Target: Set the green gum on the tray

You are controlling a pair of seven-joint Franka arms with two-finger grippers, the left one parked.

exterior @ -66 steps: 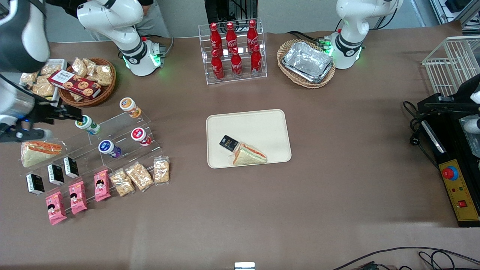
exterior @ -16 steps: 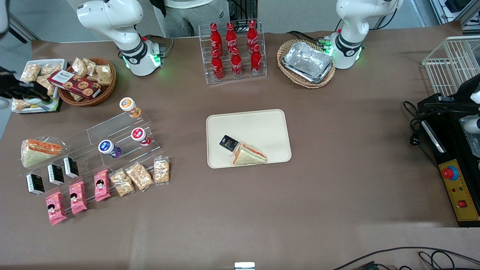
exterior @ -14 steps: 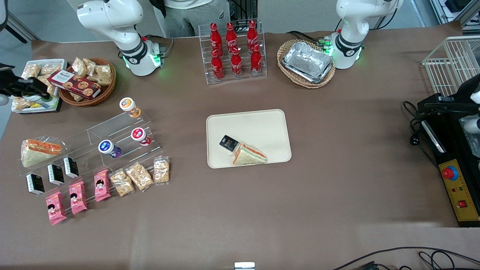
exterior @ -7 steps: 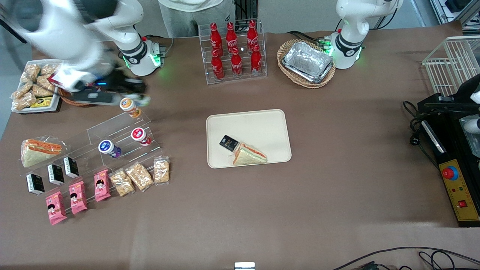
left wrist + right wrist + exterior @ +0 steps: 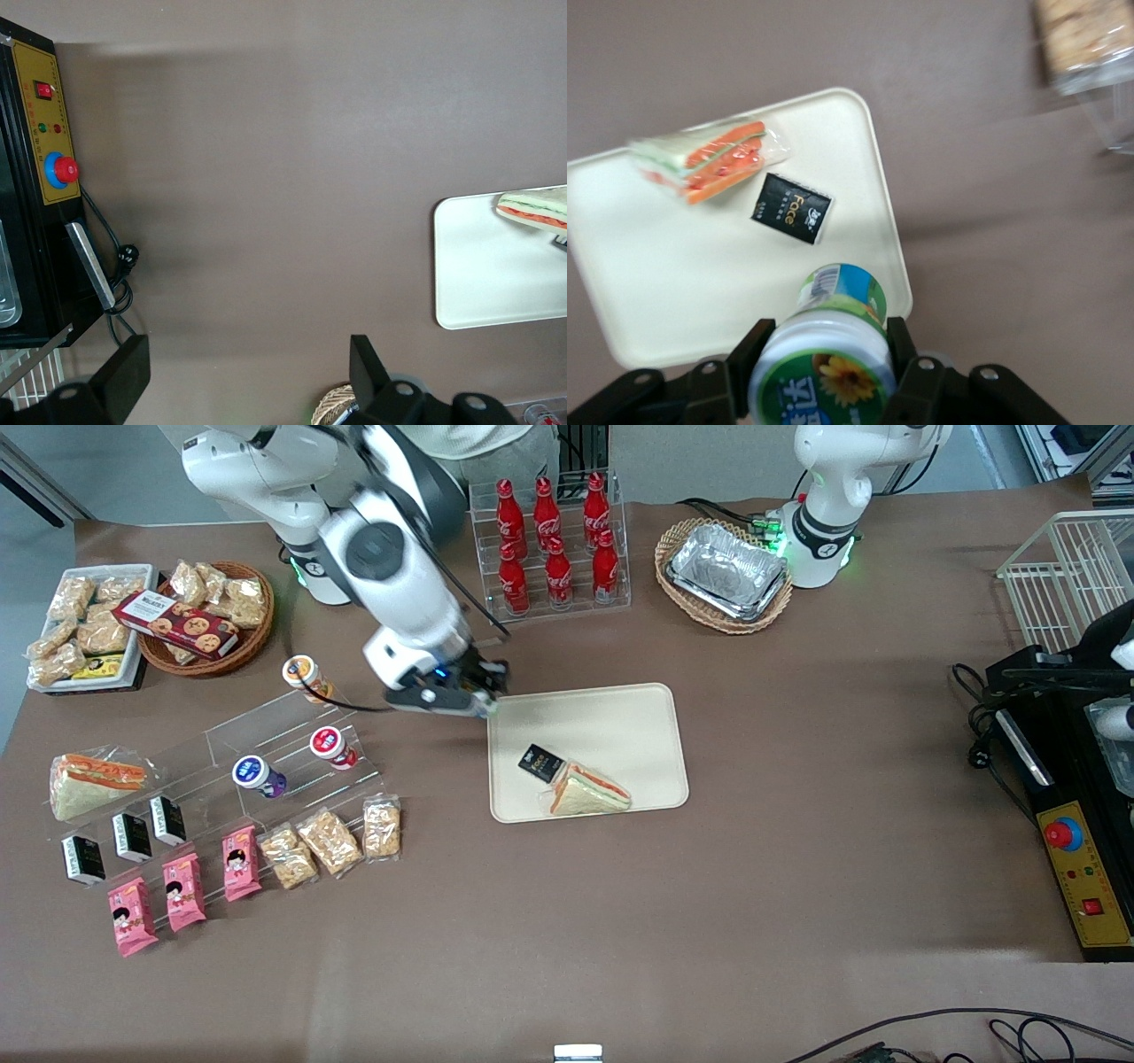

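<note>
Pale blue-green and capped in white with a green ring, the green gum (image 5: pixel 833 354) sits pinched between the two fingers (image 5: pixel 902 354) of the end effector (image 5: pixel 483 691), lid toward the wrist camera. In the front view the end effector hangs above the edge of the tray (image 5: pixel 620 708) that faces the working arm's end of the surface, at the corner farther from the front camera. The bottle itself is hidden there by the wrist.

The step in hand looks like the carry: the gum is off the display and held over the tray's edge, not yet set down. The tray already holds a wrapped sandwich (image 5: pixel 589 790) and a small black packet (image 5: pixel 539 762), which lie touching or nearly so, in the half nearer the front camera. The half farther from that camera is bare, so the next move probably calls for travelling a little inward over that bare part, lowering until the bottle's base meets the tray, then letting go. A drop at the rim could tip the bottle off the low edge.

The surface (image 5: pixel 797 868) is a smooth brown table top. Toward the working arm's end a clear stepped display (image 5: pixel 266 744) carries an orange-lidded bottle (image 5: pixel 305 676), a red-lidded one (image 5: pixel 331 746) and a purple-bodied one (image 5: pixel 257 776), with snack packets (image 5: pixel 328 841) nearer the front camera. A rack of red cola bottles (image 5: pixel 549 549) and a wicker basket of foil trays (image 5: pixel 725 574) stand farther away.
</note>
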